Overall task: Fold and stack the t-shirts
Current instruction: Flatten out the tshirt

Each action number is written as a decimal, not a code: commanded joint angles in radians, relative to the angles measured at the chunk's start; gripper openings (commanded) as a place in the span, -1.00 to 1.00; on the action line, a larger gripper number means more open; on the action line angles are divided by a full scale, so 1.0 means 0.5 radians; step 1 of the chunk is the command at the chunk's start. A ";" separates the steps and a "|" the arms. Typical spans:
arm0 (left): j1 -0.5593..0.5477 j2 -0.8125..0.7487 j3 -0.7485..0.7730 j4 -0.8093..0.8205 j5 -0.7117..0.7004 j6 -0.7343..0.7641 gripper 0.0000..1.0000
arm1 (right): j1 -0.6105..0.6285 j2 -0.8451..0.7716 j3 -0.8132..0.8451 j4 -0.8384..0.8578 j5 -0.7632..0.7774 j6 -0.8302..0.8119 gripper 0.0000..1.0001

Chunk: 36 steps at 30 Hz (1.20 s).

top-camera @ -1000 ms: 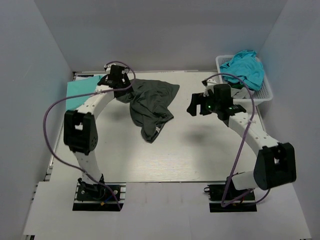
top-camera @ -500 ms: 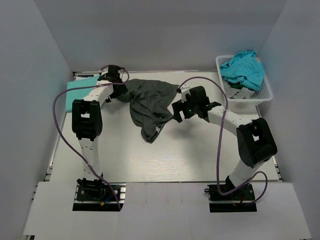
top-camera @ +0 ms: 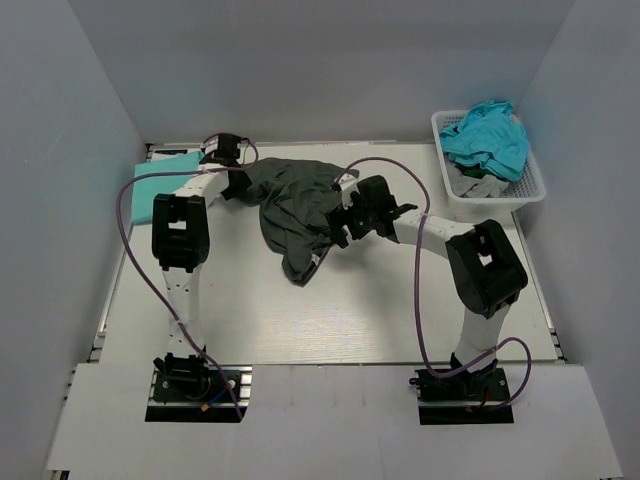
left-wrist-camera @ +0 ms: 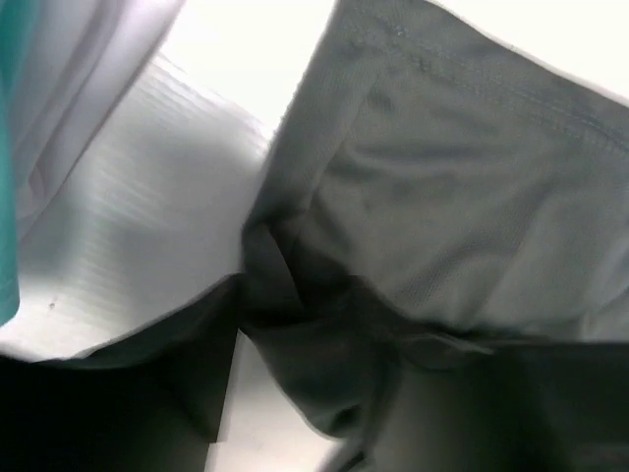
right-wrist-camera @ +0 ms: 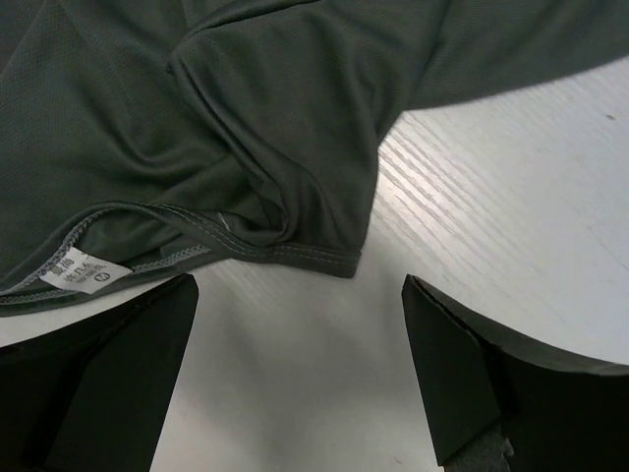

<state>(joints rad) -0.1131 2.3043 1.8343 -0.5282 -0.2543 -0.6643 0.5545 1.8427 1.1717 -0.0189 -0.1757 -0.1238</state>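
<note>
Shirt [top-camera: 300, 205] limp, light; we'd pinch the hem [right-wrist-camera: 314, 256]. Right gripper [right-wrist-camera: 295, 388] wide open, empty. Left gripper [top-camera: 233, 187] at shirt: grip, we cannot tell.

Two arms [top-camera: 178, 235] [top-camera: 485, 265], one surface [top-camera: 350, 310]. One charcoal t-shirt [top-camera: 295, 205] and one mint-green t-shirt [top-camera: 160, 178] lie out. One basket [top-camera: 530, 187] holds one teal t-shirt [top-camera: 490, 135], one grey t-shirt [top-camera: 478, 184].

The charcoal t-shirt [right-wrist-camera: 197, 128] is lying rumpled on the pale table [right-wrist-camera: 511, 197], its stitched hem curling near a small white neck label [right-wrist-camera: 74, 272]. The right pincer [right-wrist-camera: 297, 295] is hovering just short of that hem, fingers [right-wrist-camera: 108, 383] spread wide and gripping nothing.
</note>
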 commanded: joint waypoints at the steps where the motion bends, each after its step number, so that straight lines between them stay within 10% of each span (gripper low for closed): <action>1: 0.011 0.036 0.028 0.004 0.058 -0.015 0.01 | 0.060 0.060 0.089 0.084 -0.048 -0.019 0.81; 7: 0.011 -0.077 -0.119 0.105 0.100 -0.015 -0.94 | 0.121 0.201 0.139 0.179 0.017 0.051 0.81; 14: 0.011 -0.285 -0.291 0.133 0.076 0.003 -1.00 | 0.134 0.318 0.240 0.188 0.106 0.143 0.20; 16: 0.011 -0.420 -0.401 0.182 0.076 0.003 -1.00 | 0.131 0.352 0.261 0.148 0.109 0.168 -0.36; 17: 0.011 -0.472 -0.471 0.206 0.076 0.003 -1.00 | 0.127 0.325 0.264 0.136 0.115 0.186 -0.95; 18: 0.011 -0.525 -0.508 0.206 0.076 0.003 -1.00 | 0.127 0.324 0.258 0.124 0.121 0.207 -1.00; 36: -0.028 -2.025 -1.030 0.139 -0.320 -0.015 -1.00 | -0.026 -1.099 -0.199 0.041 1.382 0.597 -1.00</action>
<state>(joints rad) -0.1268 1.3872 1.3407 -0.4137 -0.3412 -0.6662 0.5713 1.3815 1.0954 0.0391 0.3122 0.1253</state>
